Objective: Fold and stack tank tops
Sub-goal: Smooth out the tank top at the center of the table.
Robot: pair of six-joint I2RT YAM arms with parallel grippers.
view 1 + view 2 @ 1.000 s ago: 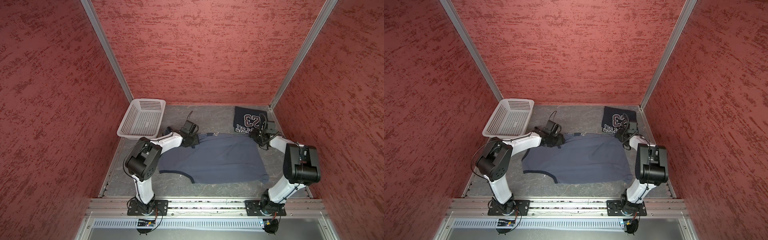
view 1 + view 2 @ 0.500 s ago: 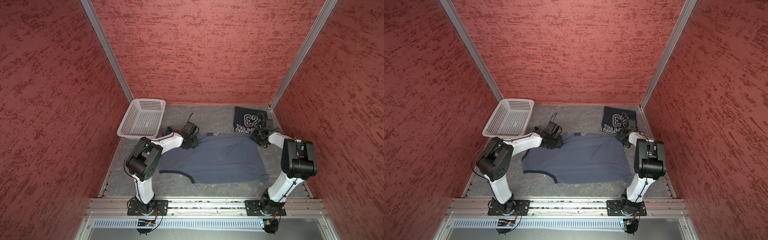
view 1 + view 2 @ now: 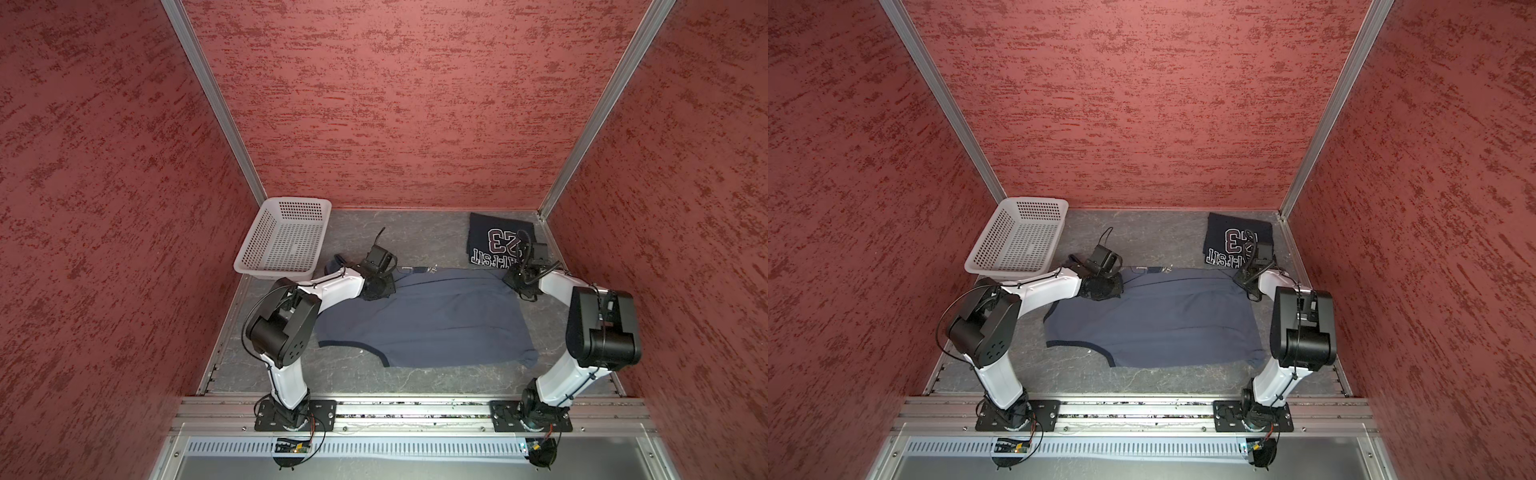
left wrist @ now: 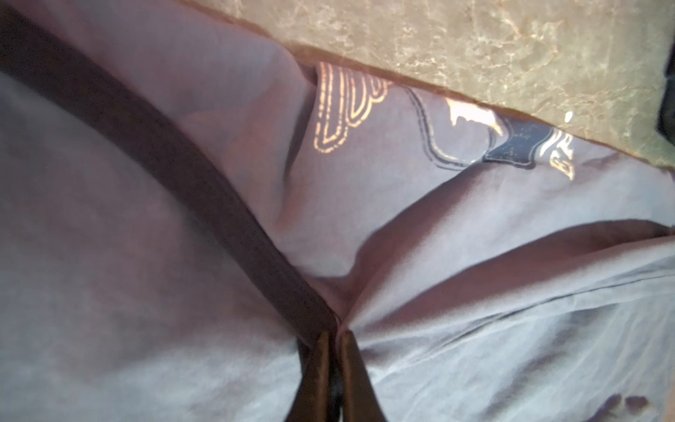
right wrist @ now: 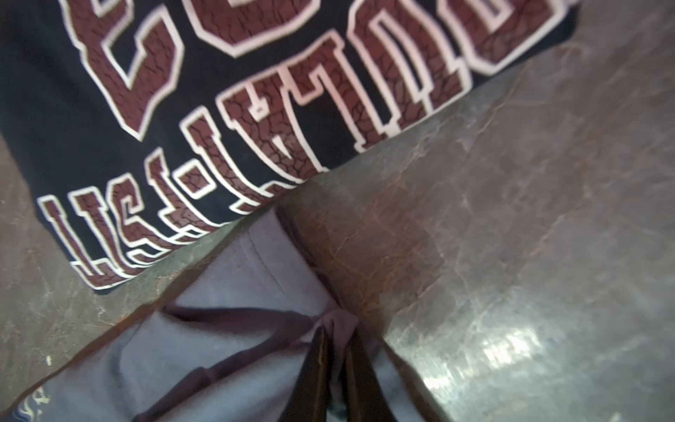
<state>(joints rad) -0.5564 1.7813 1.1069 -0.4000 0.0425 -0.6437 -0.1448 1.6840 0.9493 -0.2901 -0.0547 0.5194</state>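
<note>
Two tank top (image 4: 475, 347) pinches, wrist-only

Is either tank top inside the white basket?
No: in a top view the white basket is empty; the navy tank top and the blue-grey tank top lie on the table.

Left wrist view: left gripper (image 4: 336, 334) cropped by the frame edge, finger ends only. Print on the slate blue-grey cloth tank top (image 4: 475, 347) partly tucked under a fold, unreadable.

Right wrist view: right gripper (image 5: 338, 334) likewise cropped. Dark navy folded tank top (image 5: 226, 109): maroon-and-white lettering blurred, cut off at the edge.

Both top views: each gripper's fingertips hidden beneath its own body. Right arm (image 3: 557, 291) covers some navy-top lettering.
</note>
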